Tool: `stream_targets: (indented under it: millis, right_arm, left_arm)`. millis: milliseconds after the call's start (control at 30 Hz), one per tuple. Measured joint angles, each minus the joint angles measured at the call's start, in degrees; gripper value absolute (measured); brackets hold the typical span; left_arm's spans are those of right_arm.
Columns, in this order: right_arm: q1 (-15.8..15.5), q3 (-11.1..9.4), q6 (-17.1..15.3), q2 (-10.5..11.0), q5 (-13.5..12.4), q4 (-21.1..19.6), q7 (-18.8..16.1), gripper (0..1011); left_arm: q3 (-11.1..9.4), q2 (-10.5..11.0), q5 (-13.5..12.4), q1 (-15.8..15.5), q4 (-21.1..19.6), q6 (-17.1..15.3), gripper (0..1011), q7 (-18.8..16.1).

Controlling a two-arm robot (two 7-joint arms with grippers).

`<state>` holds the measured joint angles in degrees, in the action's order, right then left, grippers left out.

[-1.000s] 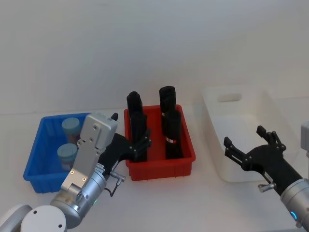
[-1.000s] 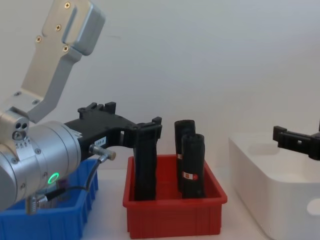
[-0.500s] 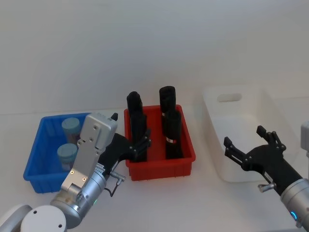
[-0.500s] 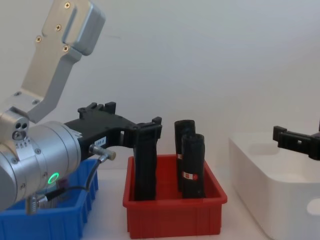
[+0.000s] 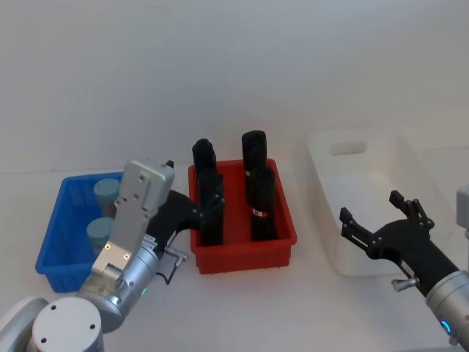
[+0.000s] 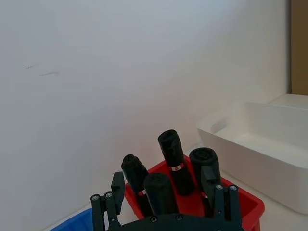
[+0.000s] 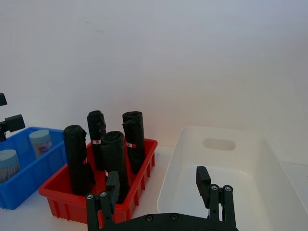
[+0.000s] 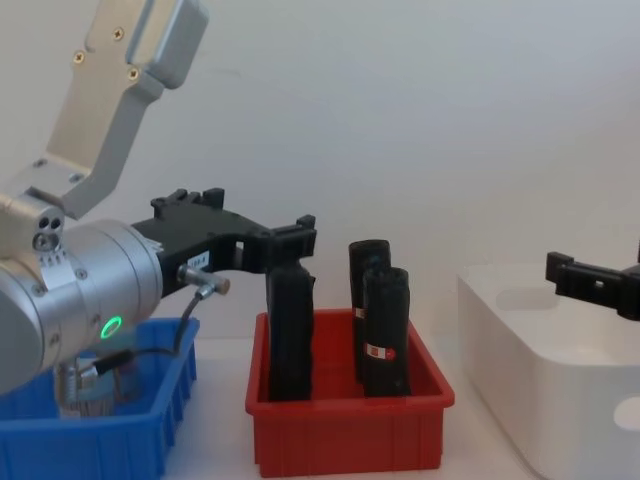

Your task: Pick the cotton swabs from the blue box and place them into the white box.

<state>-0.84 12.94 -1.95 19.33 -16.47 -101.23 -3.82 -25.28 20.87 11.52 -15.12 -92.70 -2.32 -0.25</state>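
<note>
Two cotton swabs jars with pale blue lids stand in the blue box at the left; the right wrist view also shows the jars and the blue box. My left gripper hovers open at the left end of the red bin, its fingers spread and holding nothing. Over the near edge of the white box, my right gripper stands open and empty. The white box holds nothing that I can see.
A red bin with several tall black cylinders stands between the blue box and the white box. My left gripper's fingertips are close to the front left cylinder. A white wall rises just behind the bins.
My left arm has lifted a little and drawn slightly left, toward the blue box. The right arm has not moved.
</note>
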Motion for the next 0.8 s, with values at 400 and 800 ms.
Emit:
stream_targets:
  millis: [400,800]
  right_arm:
    - [0.0,0.0,0.0,0.0,0.0,0.0,0.0,1002]
    - [0.0,0.0,0.0,0.0,0.0,0.0,0.0,1002]
  left_arm:
    - [2.3,-0.1,2.4,-1.8,1.4,-3.9,1004,-1.8]
    - [5.0,1.1,5.6,-2.5,3.1,-8.0,1004,-3.3]
